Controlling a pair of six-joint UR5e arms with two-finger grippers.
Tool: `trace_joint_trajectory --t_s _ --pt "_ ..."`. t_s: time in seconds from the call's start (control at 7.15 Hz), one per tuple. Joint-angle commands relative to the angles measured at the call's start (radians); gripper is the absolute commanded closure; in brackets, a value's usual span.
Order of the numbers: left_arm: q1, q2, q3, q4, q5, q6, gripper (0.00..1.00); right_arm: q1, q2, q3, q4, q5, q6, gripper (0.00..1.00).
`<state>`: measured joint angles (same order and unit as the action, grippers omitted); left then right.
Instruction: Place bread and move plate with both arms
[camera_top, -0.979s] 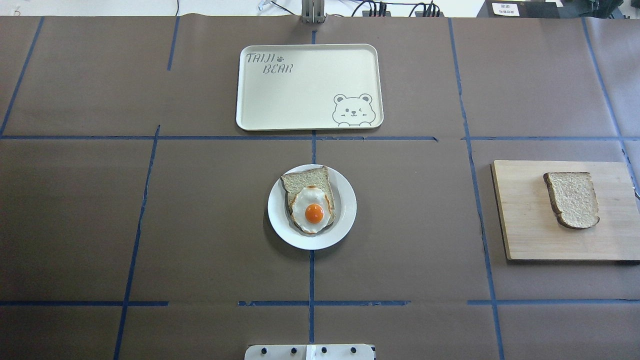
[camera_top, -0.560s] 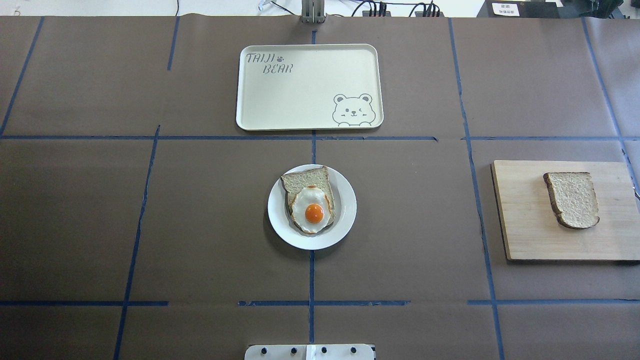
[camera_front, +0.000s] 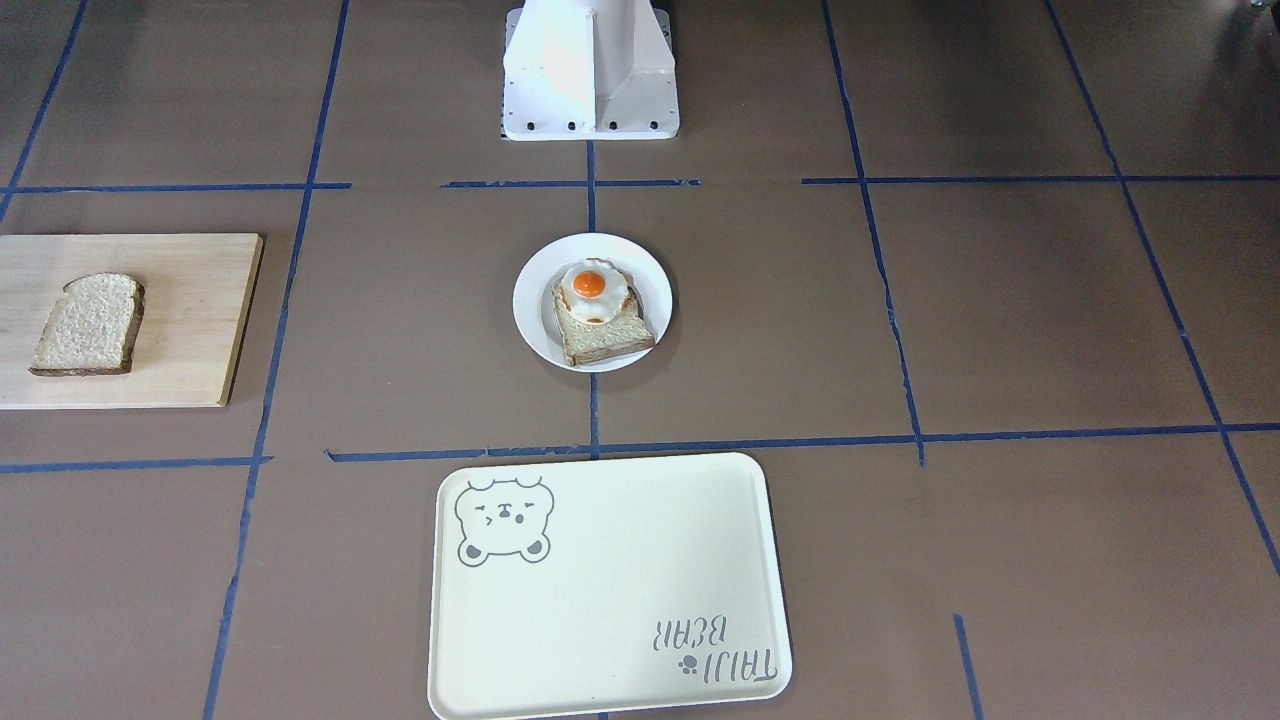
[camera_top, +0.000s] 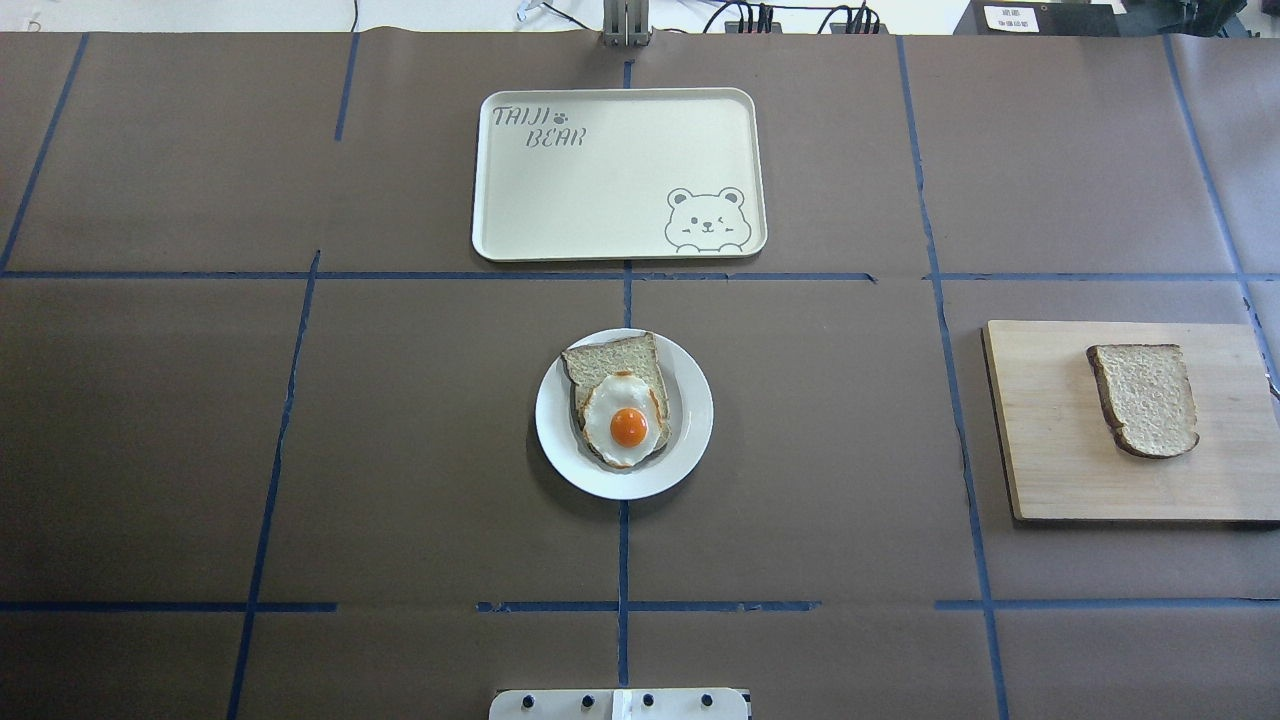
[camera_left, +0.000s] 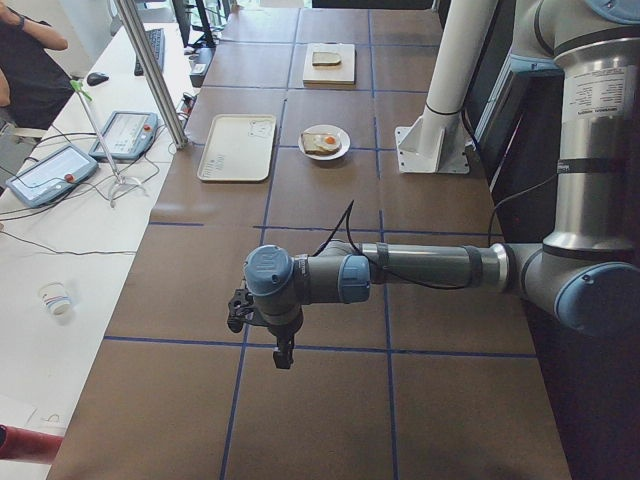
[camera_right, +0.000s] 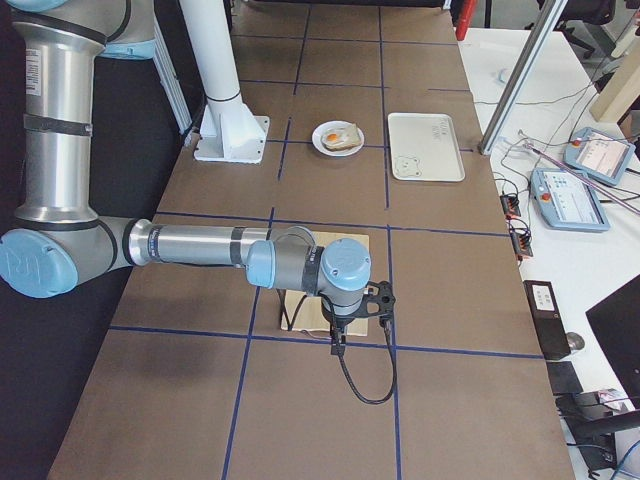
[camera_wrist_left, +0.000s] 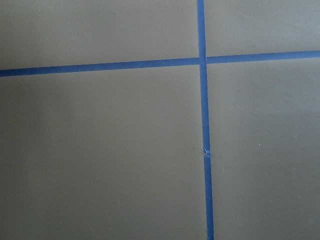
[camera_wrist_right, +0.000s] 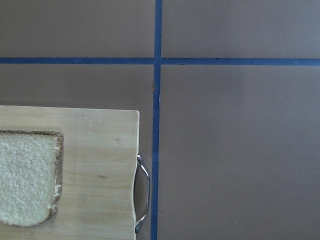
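At the centre of the overhead view I have the plate (camera_top: 690, 450), flat on the table (camera_top: 400, 450) and carrying only the egg-topped slice (camera_top: 622, 410). From the plate, the bread (camera_top: 1145, 398) lies out at three o'clock, well apart. It rests flat on the wooden board (camera_top: 1045, 440) with its rounded top toward six o'clock. The bear tray (camera_top: 600, 200) sits at twelve o'clock from the plate, across a tape line.

By my reading the job has not begun. The bread is untouched, the plate is not yet moved, and neither arm reaches into the overhead view. Everything is left to do: lift the slice, carry it to the plate, most likely onto the egg, then take the plate with both arms, presumably to the tray.

The right gripper (camera_right: 376, 298) hangs over the board's outer end. Its wrist camera catches the bread at its eight o'clock corner, along with the board's metal handle (camera_wrist_right: 148, 187). The left gripper (camera_left: 291, 339) hovers over bare taped table, far off on the plate's nine o'clock side. Both grippers show only in the side views, so I cannot tell whether either pair of jaws is spread or closed. Neither holds anything that I can make out.
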<state>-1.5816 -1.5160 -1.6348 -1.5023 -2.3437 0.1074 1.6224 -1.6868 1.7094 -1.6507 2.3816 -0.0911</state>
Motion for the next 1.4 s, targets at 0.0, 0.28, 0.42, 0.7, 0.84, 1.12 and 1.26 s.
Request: trace_joint_trajectory --t_s 0.0,0.28,0.42,0.7,0.84,1.12,1.26 --pt "0.0 -0.001 0.0 0.001 0.001 0.0 0.0 -0.001 0.003 0.001 0.002 -0.002 0.001 0.0" --pt "0.0 -0.003 -0.002 0.001 0.001 0.0 0.0 -0.018 0.041 -0.008 -0.007 -0.015 -0.007 0.0" --pt "0.0 -0.004 -0.004 0.001 0.003 0.0 0.0 -0.039 0.039 -0.002 -0.009 -0.013 -0.006 0.0" --pt "-0.001 -0.009 -0.008 0.001 0.004 0.002 0.0 -0.044 0.058 -0.004 0.002 -0.007 0.001 0.0" --pt "-0.002 -0.009 -0.01 0.001 0.004 0.002 0.0 -0.047 0.065 -0.001 0.002 -0.005 0.01 0.0" --pt "-0.003 -0.009 -0.01 -0.001 0.003 0.002 0.0 -0.084 0.066 0.024 0.024 -0.006 0.122 0.0" --pt "-0.003 -0.009 -0.013 0.0 0.003 0.002 0.0 -0.125 0.03 0.05 0.125 -0.004 0.283 0.0"
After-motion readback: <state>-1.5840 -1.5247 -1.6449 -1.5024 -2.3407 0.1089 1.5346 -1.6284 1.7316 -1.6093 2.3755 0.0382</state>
